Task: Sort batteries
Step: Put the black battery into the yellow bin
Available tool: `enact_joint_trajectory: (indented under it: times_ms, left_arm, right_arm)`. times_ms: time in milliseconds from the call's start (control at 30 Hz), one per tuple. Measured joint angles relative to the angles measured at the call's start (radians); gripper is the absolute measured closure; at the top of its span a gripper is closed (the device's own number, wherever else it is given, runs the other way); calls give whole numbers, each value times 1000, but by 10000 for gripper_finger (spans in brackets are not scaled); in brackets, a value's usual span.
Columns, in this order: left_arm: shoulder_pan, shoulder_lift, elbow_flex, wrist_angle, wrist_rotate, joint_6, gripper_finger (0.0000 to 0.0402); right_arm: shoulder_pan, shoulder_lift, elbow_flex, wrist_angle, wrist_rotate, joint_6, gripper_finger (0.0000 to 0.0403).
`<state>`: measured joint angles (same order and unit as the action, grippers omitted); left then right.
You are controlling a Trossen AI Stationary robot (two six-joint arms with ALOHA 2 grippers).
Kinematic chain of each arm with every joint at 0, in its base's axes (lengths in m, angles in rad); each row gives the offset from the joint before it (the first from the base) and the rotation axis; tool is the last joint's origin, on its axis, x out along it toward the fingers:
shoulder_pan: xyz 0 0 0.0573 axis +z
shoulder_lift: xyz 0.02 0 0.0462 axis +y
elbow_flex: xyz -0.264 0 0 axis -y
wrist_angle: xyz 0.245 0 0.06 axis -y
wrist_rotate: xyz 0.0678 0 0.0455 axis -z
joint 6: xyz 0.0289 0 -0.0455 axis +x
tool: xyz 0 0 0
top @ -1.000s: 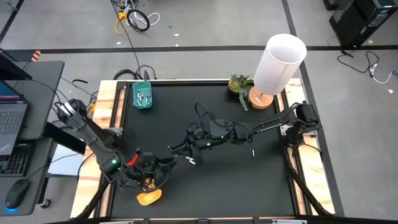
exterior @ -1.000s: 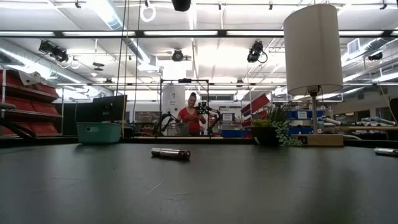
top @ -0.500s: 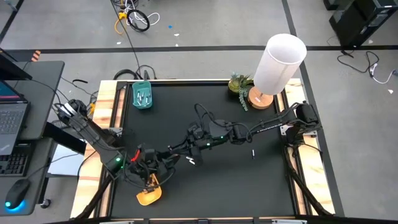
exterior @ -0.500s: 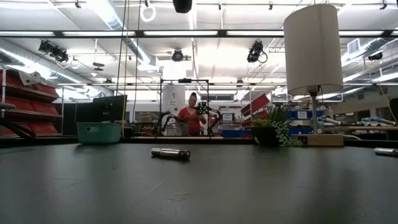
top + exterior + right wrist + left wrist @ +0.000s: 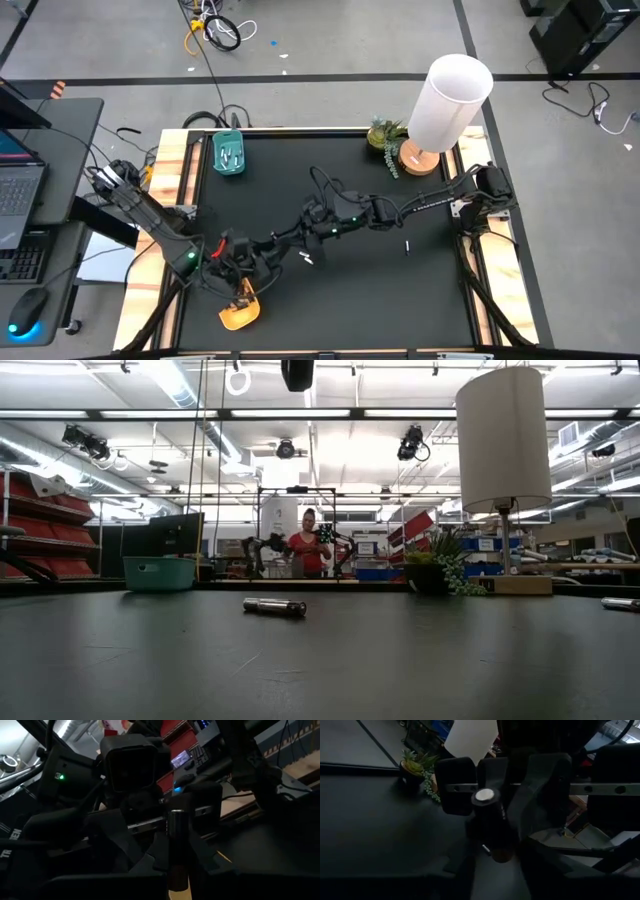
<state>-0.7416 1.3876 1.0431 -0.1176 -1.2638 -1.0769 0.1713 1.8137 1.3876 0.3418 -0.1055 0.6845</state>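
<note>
The black worktop (image 5: 400, 300) was seen with both claws met near the yellow tray (image 5: 240, 317). One dark battery (image 5: 177, 847) was gripped by the closed right claw (image 5: 268, 247) and also sat between the partly parted left claw (image 5: 252, 268) fingers; loose batteries (image 5: 309, 259) lay mid-worktop, and more were in the teal tray (image 5: 229, 155).

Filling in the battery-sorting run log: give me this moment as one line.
right pincer: shut on battery, facing left pincer | left pincer: near yellow tray | loose battery: lying apart, untouched
</note>
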Motion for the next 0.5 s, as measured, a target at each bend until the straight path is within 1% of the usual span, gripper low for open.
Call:
enact_joint_trajectory:
  times_ms: [167,200,367,433,500]
  left_arm:
    - [14,0,0,-1,-18,-1,340]
    - [15,0,0,3,-20,1,345]
    - [17,0,2,-1,-22,11,343]
    - [17,0,2,-5,-22,25,343]
    - [20,1,1,-16,-28,34,343]
  right_arm:
    - [0,-1,0,-3,-4,-1,377]
    - [1,-2,1,-2,-10,-1,377]
    - [1,-3,2,-4,-36,4,374]
    - [-2,-3,2,-4,-44,35,347]
    - [-6,-3,2,-5,-50,74,305]
